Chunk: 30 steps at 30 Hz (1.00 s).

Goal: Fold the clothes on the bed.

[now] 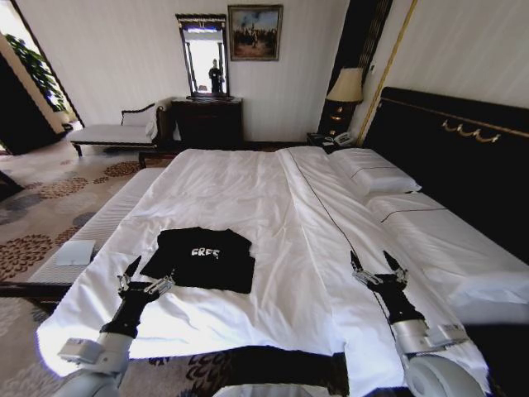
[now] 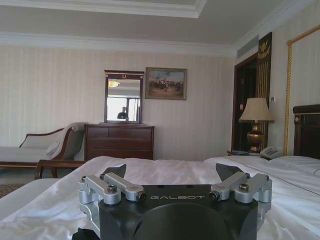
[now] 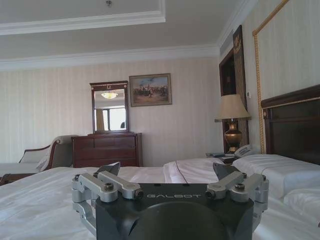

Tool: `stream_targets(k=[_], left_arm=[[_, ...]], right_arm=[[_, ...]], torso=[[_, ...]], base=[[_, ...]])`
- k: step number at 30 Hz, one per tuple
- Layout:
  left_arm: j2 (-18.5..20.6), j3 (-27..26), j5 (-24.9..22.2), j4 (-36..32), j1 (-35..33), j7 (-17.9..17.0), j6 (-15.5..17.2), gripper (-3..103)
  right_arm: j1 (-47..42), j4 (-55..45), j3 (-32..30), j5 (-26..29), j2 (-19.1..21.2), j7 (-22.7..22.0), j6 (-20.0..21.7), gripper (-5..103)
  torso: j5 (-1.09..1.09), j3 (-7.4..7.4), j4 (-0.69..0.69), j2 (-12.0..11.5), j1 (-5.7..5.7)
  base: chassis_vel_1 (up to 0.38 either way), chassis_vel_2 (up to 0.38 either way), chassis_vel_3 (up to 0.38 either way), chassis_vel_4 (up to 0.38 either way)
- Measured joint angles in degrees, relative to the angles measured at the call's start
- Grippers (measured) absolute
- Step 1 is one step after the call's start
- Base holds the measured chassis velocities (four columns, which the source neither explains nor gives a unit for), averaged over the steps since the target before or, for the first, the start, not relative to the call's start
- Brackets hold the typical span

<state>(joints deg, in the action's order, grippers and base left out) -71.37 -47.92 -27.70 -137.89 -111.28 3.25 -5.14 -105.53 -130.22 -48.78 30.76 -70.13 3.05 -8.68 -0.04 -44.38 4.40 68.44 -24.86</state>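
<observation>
Black T-shirt (image 1: 201, 259) lies spread out flat on the bed (image 1: 273, 207), nr the foot edge, left side. Left gripper (image 1: 146, 275) just beside its near-left corner — fingers spread, holding nothing. Right gripper (image 1: 378, 267) well apart, over bare sheet toward the pillow end, also spread.

Bed (image 1: 248, 190) with white duvet, dark headboard; black T-shirt (image 1: 202, 258) flat near foot, left side; white pillows (image 1: 376, 175) at headboard.
</observation>
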Motion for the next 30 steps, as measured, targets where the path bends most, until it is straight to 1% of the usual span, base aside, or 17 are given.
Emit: stream_targets(k=[5,12,30], left_arm=[[-0.2,0.3,0.2,0.1,-0.1,0.0,-0.5,100],[-0.7,0.5,1.7,0.8,-0.7,0.0,-2.1,100],[-0.5,0.5,1.5,1.8,-0.2,-0.1,-2.2,100]], right_arm=[[0.4,0.0,0.3,-0.2,-1.2,0.0,0.0,100],[0.3,0.1,0.1,-0.3,-1.9,0.0,-0.4,100],[0.6,0.2,0.3,-0.6,-2.3,0.4,-0.4,100]], torso=[[0.0,0.0,0.0,0.0,0.0],[0.0,0.0,0.0,0.0,0.0],[0.0,0.0,0.0,0.0,0.0]], base=[[0.002,0.007,-0.002,-0.01],[0.003,0.053,0.0,-0.05],[0.009,0.063,-0.011,-0.053]])
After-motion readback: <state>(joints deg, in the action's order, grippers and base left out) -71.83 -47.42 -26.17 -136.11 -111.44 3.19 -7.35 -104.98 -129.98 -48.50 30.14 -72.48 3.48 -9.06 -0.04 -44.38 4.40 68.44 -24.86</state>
